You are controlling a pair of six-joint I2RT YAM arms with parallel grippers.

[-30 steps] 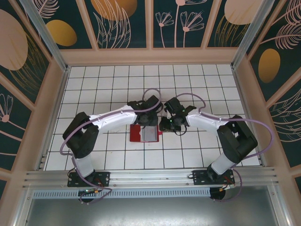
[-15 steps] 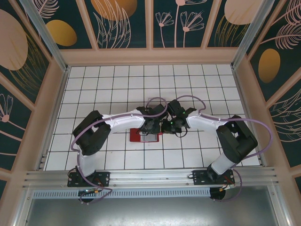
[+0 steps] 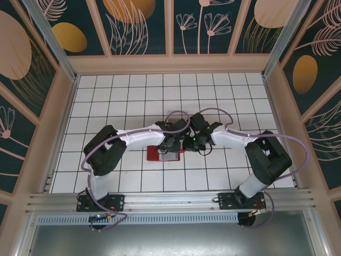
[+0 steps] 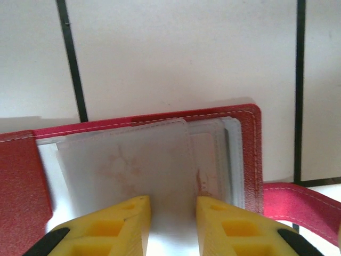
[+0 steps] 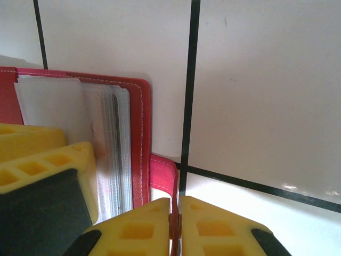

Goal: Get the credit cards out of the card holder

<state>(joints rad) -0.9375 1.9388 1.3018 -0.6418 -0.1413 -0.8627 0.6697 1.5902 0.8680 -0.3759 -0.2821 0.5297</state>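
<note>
Your left gripper [image 4: 171, 226], jaws slightly apart, is nearer: it hovers directly over the open card holder [image 3: 157, 155] mid-counter, credit cards [image 4: 206, 157] tucked in its sleeves beneath. Your right gripper [image 5: 175, 226], just right, is closed on the red tab [image 5: 162, 176].

Both arms meet over the card holder [image 3: 154, 155] at mid-surface, with the left gripper [image 4: 173, 205] and right gripper [image 5: 177, 205] side by side, barring approach from above. Bare tiled surface [image 3: 122, 96] lies open beyond and on both sides.
</note>
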